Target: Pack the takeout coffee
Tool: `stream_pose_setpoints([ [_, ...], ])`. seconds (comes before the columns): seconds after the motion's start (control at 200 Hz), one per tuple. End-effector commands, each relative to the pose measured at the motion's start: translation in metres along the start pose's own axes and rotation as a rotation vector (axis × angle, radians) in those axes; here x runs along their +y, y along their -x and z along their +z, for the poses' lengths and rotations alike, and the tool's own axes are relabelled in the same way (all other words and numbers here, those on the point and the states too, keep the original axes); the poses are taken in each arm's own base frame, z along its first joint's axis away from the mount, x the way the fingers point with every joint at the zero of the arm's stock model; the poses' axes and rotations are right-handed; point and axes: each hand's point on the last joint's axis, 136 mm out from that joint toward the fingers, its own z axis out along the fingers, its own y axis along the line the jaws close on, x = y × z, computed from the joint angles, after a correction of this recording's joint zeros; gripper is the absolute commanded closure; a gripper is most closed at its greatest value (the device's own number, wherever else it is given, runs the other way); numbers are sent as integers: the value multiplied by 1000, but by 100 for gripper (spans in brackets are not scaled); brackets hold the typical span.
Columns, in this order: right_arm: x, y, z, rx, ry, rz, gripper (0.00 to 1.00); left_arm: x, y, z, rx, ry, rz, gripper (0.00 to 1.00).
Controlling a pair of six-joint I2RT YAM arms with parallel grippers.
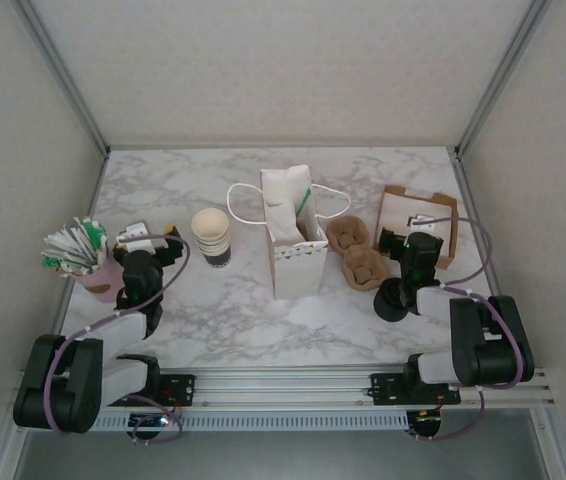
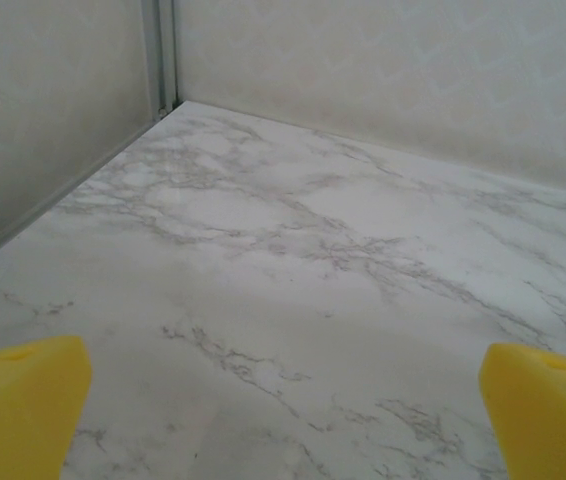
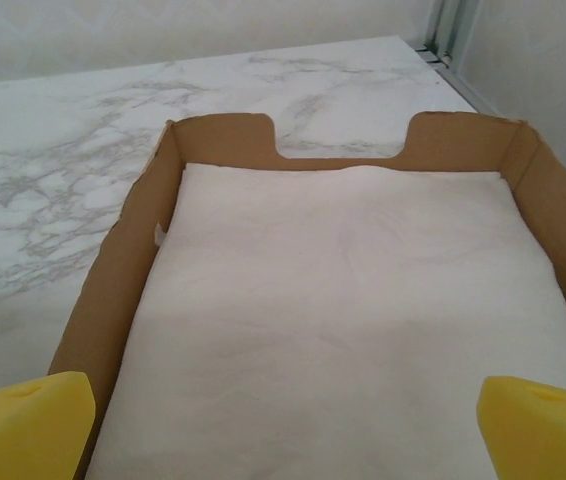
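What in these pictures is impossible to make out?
1. White paper bag, top view: its own walls hide what lies at the bottom.
2. Packets in the pink cup, top view: too small to read.
3. Cardboard tray, right wrist view: its near end is cut off by the bottom edge.
4. Left hand, left wrist view: the yellow fingertips are cut off at the bottom corners.

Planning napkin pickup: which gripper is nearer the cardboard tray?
Right. Right gripper: at the edge of the cardboard tray. Left gripper: across the table, beyond the paper bag.
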Motion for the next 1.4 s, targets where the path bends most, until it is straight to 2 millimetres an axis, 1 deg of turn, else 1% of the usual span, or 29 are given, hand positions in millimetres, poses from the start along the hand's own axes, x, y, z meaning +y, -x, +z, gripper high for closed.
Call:
stream_pose_setpoints([
  [0.0,3,6,1,-45,24,-22,1,-11,27,8,-90,-52,-6,0],
  [0.305,6,5,2,-50,41,-29,1,-17,18,29,-68,-77,49,0],
  [0.421,5,4,4,-50,33,-30,1,-19,8,36,-33,-95,57,0],
  [0.571,11,2,4,-50,69,-45,1,-23,-6,39,-11,-126,74,0],
  [0.611,11,2,4,-50,69,-45,1,-23,-6,41,-11,-124,69,0],
  [0.686,14,0,5,-52,81,-46,1,-22,-7,41,-10,-134,60,0],
  [0.741,19,-5,7,-52,110,-58,1,-21,-7,42,-6,-139,55,0],
  [0.766,22,-11,10,-39,129,-69,1,-20,-8,43,-3,-140,50,0],
  [0.791,25,-10,12,-47,142,-77,1,-19,-9,44,-1,-141,42,0],
  [0.821,27,-15,13,-19,142,-86,1,-17,-8,45,-2,-141,32,0],
  [0.861,28,-12,14,-22,143,-86,1,-16,-8,44,-5,-143,26,0],
  [0.966,27,-13,19,-2,126,-90,1,-13,-8,43,-11,-135,17,1],
  [1.177,21,-12,21,15,110,-66,1,-1,-7,39,-43,-86,-16,0],
  [1.397,20,-12,22,15,110,-59,1,-1,-10,37,-48,-89,-13,0],
])
